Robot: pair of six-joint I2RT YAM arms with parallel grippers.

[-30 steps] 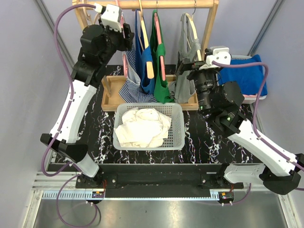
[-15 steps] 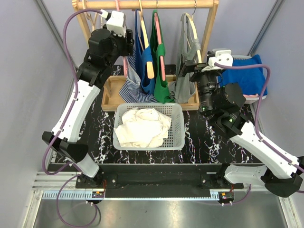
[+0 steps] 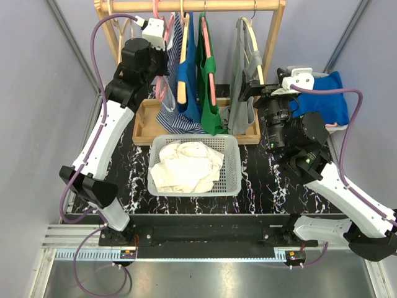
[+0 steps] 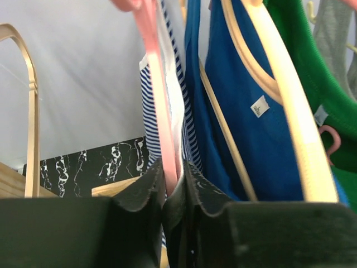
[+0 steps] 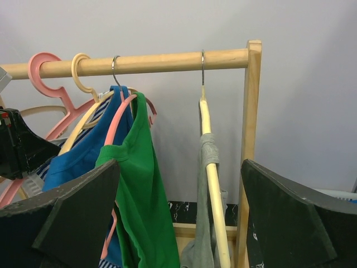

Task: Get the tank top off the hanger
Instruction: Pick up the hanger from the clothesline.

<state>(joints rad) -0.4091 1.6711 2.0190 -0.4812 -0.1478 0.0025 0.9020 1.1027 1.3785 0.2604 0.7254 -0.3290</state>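
Left claw (image 4: pixel 173 184): pinched shut on pink hanger (image 4: pixel 159 100) and striped fabric.
Striped tank top (image 4: pixel 149 128): hangs on that hanger from rail (image 5: pixel 156 61), just beside blue top (image 4: pixel 234 128).
Right claw (image 5: pixel 179 167): spread wide, holding nothing, facing grey top (image 5: pixel 209 151).

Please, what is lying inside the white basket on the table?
A crumpled pile of cream-white cloth fills the basket. Whether anything lies beneath it cannot be seen: the cloth covers the bottom.
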